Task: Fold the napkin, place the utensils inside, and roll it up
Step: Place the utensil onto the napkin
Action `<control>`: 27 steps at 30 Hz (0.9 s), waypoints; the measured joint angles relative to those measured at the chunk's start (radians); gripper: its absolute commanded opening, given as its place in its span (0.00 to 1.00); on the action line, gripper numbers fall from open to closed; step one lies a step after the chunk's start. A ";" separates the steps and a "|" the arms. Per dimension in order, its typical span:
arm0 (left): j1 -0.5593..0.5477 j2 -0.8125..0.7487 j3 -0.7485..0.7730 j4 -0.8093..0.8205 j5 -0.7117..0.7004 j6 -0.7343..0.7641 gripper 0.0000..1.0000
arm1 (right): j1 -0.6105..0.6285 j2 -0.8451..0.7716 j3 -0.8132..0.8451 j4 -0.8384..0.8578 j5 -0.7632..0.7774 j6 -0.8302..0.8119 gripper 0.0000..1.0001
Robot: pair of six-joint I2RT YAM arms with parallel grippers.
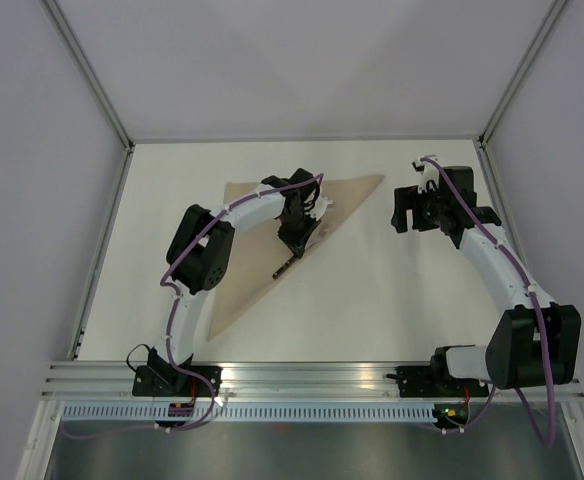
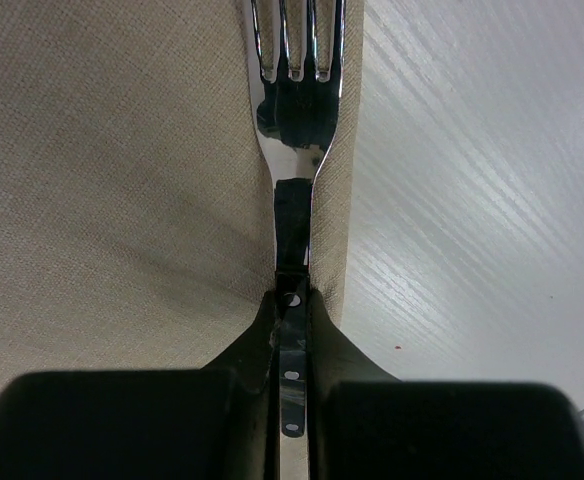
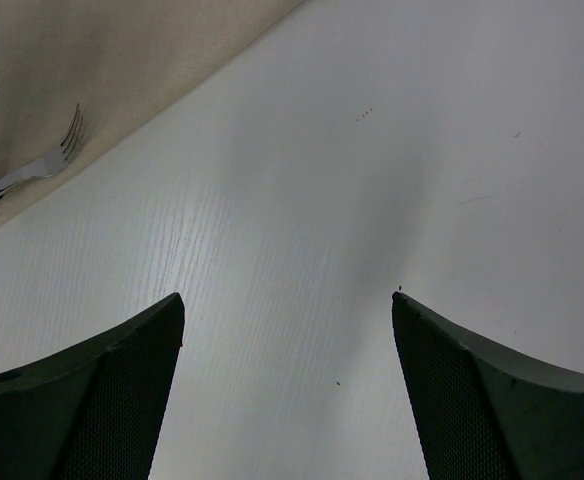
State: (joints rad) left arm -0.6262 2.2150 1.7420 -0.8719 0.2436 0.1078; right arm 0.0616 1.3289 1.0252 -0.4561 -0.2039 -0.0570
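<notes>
The tan napkin [image 1: 252,265] lies folded into a triangle on the white table, its long edge running from the far right corner to the near left. My left gripper [image 1: 305,228] is shut on the black handle of the fork [image 1: 286,264] over that long edge. In the left wrist view the fingers [image 2: 337,345] pinch the handle, and the fork's silver tines [image 2: 294,60] point ahead along the edge of the napkin [image 2: 102,180]. My right gripper [image 1: 440,212] is open and empty over bare table to the right of the napkin. The right wrist view shows the fork [image 3: 44,160] and napkin [image 3: 102,60] at its upper left.
The white table [image 1: 392,290] is enclosed by grey walls on three sides, with a metal rail [image 1: 312,375] along the near edge where the arm bases are bolted. Purple cables run along both arms.
</notes>
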 measured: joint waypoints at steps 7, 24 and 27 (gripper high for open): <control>-0.004 0.000 0.003 -0.003 -0.014 0.000 0.02 | 0.000 0.002 0.000 0.000 0.000 0.000 0.90; -0.005 0.000 0.010 -0.013 -0.059 0.000 0.15 | 0.000 0.002 0.000 0.000 0.000 0.000 0.90; -0.005 0.000 0.010 -0.013 -0.062 0.000 0.32 | 0.000 0.002 0.000 0.000 0.000 0.000 0.90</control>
State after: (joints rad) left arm -0.6308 2.2150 1.7515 -0.8852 0.1814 0.1081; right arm 0.0616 1.3308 1.0252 -0.4561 -0.2043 -0.0574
